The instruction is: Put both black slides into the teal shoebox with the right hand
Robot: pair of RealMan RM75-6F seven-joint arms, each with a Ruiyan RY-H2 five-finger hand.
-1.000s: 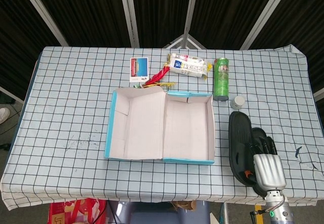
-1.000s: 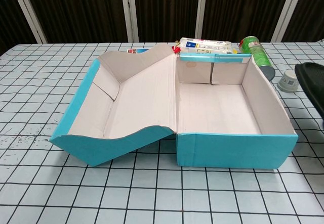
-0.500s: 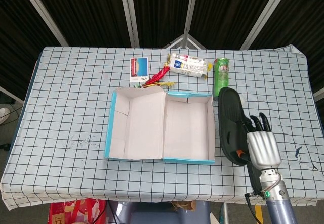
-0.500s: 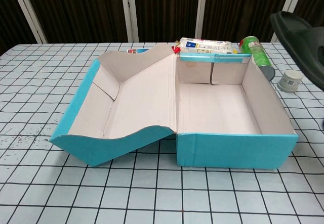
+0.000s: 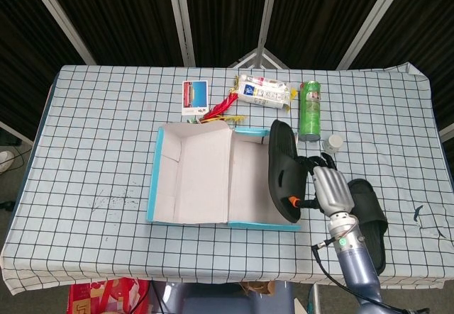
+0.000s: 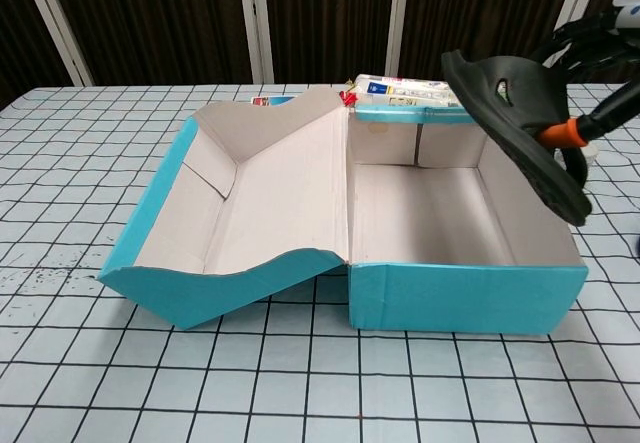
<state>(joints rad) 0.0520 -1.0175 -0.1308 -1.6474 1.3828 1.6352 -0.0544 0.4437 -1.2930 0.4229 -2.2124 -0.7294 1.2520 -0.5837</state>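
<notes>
Whereas half a second ago the right hand (image 5: 330, 190) carried the black slide (image 5: 282, 172) beside the teal shoebox's (image 5: 225, 179) right wall, it now holds that slide over the box's right compartment, tilted on edge above the open interior; its fingers are wrapped around the slide's strap side, gripping it. In the chest view the same slide (image 6: 520, 123) hangs clear above the box's right wall (image 6: 530, 203), not touching the floor of the box. The second black slide (image 5: 370, 218), covered by the arm a moment ago, now shows lying flat on the tablecloth (image 5: 92, 151) to the right of the box, partly under the forearm. The left hand is not visible in either view.

Farther back on the black-gridded white cloth a small white jar (image 5: 333, 143) stands and a green canister (image 5: 310, 110) lies on its side; beyond the box lie a red-and-yellow tassel (image 5: 220, 108), a white snack packet (image 5: 264, 91) and a card (image 5: 194, 96). Behind the table hang dark curtains (image 5: 128, 16) between pale metal struts.
</notes>
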